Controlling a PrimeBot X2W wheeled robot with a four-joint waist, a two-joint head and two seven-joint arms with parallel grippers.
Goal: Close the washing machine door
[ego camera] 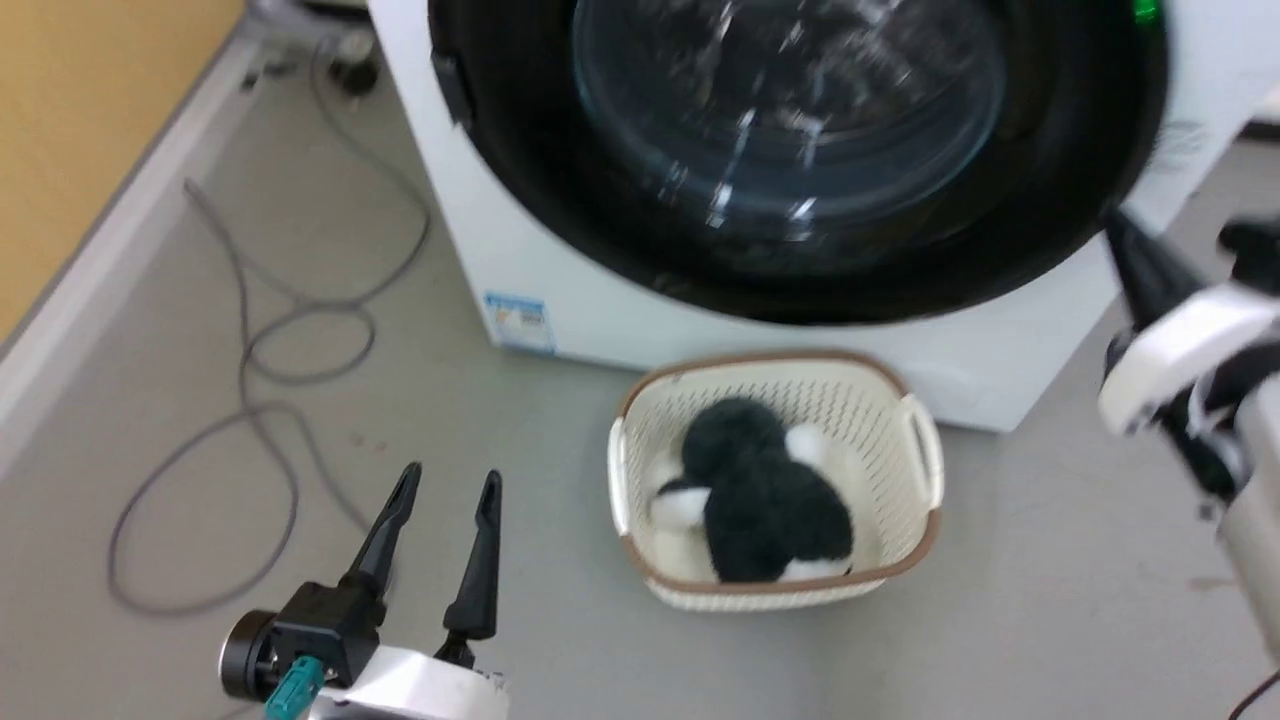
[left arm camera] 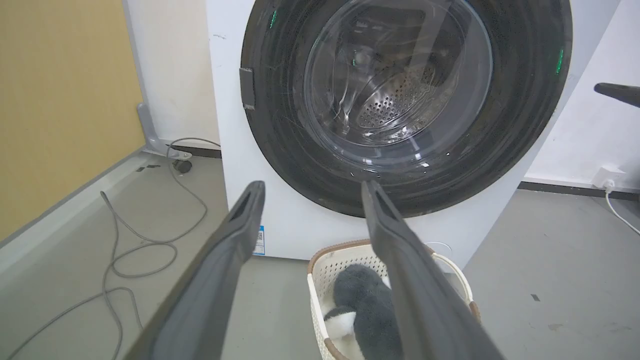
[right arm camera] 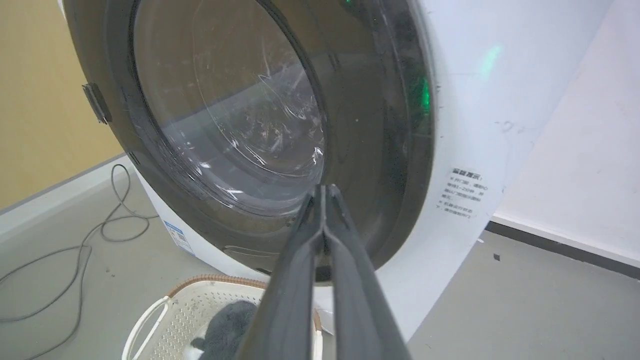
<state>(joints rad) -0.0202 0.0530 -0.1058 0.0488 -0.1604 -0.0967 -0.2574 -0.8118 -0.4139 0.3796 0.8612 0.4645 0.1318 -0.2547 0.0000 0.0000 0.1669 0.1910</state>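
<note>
Head view is smeared by motion blur, worst in the upper half. The washing machine [ego camera: 560,290] stands on the grey floor [ego camera: 1050,600] ahead with its white front towards the robot; its top is cut off in all three views. The washing machine door [ego camera: 800,150] lies across the round front, and in the left wrist view its black rim looks flat against the white panel; cannot tell whether it is latched. Through the clear bowl the left wrist view shows the perforated steel drum [left arm camera: 395,102], with reflections covering much of the glass. Left gripper [ego camera: 450,478] is at lower left of the head view, over the floor and well apart from the machine; fingers are spread wide with nothing between them. Right gripper [right arm camera: 323,187]: fingers pressed together along their length, nothing held. Its tip lies in front of the door's lower black rim in the right wrist view and near the door's lower right edge in the head view; contact or a small gap cannot be told. Its wrist is partly cut off by the right edge of the head view. A cream perforated basket [ego camera: 925,470] stands on the floor just in front of the machine, below the door, and holds a black-and-white plush toy [ego camera: 760,490] of unclear shape. Blue sticker [ego camera: 518,320] sits low on the machine's front, print unreadable. Grey cable [ego camera: 250,330] loops on the floor at left, near the yellow wall [ego camera: 90,120].
</note>
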